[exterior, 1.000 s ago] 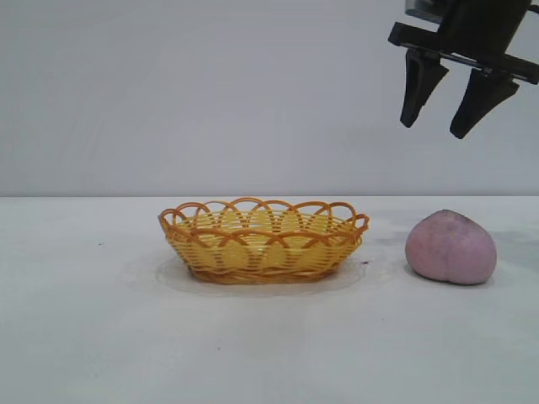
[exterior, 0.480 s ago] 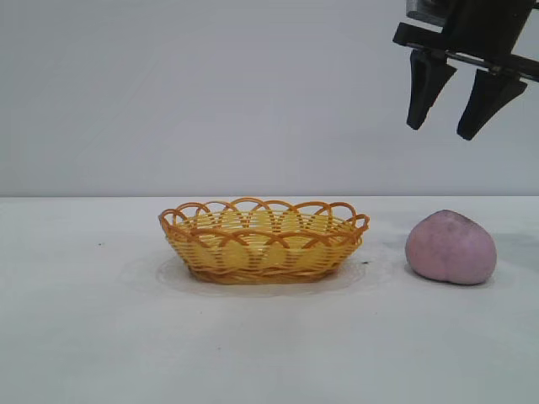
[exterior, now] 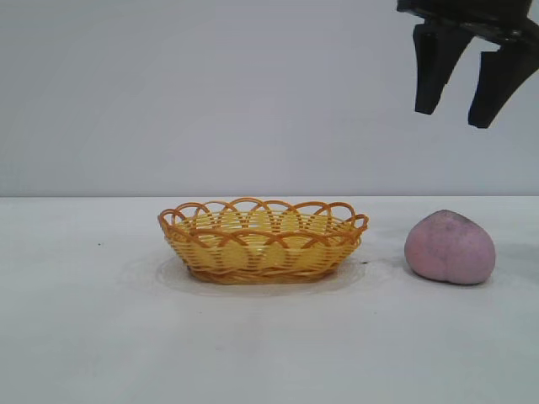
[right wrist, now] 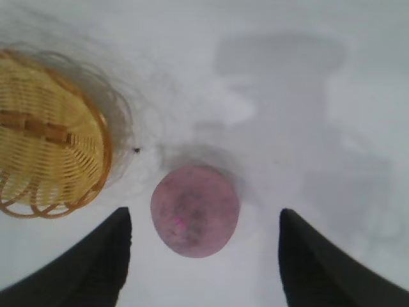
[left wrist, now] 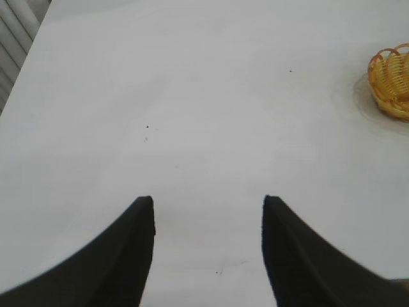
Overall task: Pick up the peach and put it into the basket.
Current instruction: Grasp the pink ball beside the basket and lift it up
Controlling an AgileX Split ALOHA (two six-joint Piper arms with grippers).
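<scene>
The left gripper (left wrist: 208,249) is not showing in the exterior view; its own wrist camera is showing its two dark fingers (left wrist: 128,256) spread wide apart, holding nothing, hanging over a bare stretch of the white table (exterior: 84,337). At the edge of that same view a bit of the basket (left wrist: 391,82) is peeking in, well away from those fingers.

The basket (exterior: 263,240) is sitting upright around the middle of the table, its orange looped rim running all the way round the yellow weave, and nothing is lying inside it. In the right wrist view the basket (right wrist: 45,160) is showing its woven floor, also bare.

Further right, near the table's right edge, the peach (exterior: 449,247) is resting on the surface, apart from the basket with a clear gap between them. It is lying with its darker top upward. In the right wrist view the peach (right wrist: 195,211) is sitting between the two dark fingers (right wrist: 96,268) without touching either.

High above the peach, at the top right, the right gripper (exterior: 457,109) is hanging with its fingers pointing down and set wide, gripping nothing, well clear of the fruit.
</scene>
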